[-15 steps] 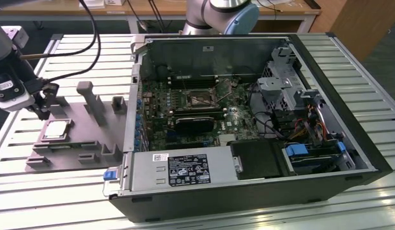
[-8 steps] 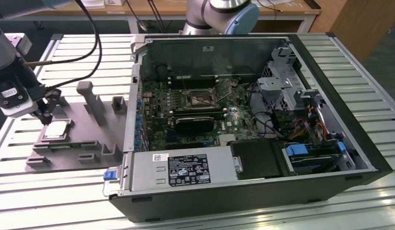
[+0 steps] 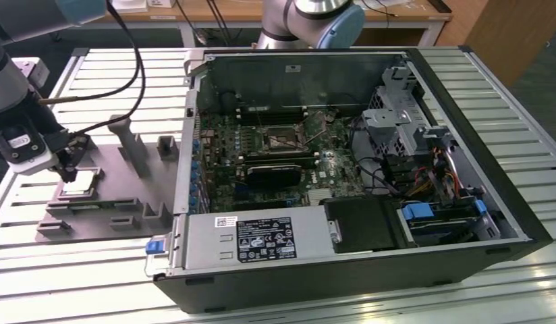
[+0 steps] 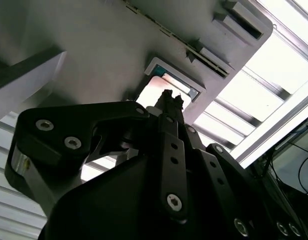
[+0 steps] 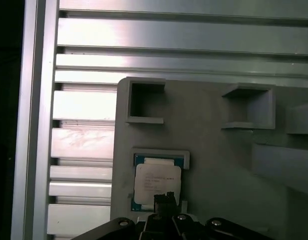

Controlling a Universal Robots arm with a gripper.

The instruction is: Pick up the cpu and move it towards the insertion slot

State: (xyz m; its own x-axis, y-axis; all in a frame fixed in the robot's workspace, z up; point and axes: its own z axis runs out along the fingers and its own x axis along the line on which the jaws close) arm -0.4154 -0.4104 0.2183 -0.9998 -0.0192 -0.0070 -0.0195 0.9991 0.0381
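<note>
The cpu (image 3: pixel 81 183) is a small square chip with a silvery top. It lies flat in a shallow recess of the grey plastic fixture (image 3: pixel 125 177) at the exterior view's left. My gripper (image 3: pixel 69 175) hangs right over the chip's near edge, its narrow fingers drawn together to a point with nothing between them. Both wrist views show the cpu (image 5: pixel 156 181) (image 4: pixel 161 86) just beyond the gripper (image 5: pixel 164 198) (image 4: pixel 169 96). The insertion slot (image 3: pixel 280 138), a square socket with a shiny frame, sits on the motherboard inside the open computer case, well to the exterior view's right of the gripper.
The open computer case (image 3: pixel 494 169) lies on a slatted metal table (image 3: pixel 98 270). Inside are a black heatsink block (image 3: pixel 270 174), cables (image 3: pixel 386 179) and a power supply (image 3: pixel 251 237). Upright posts (image 3: pixel 132 138) rise from the fixture between the chip and the case. Another arm's base (image 3: pixel 314 20) stands behind.
</note>
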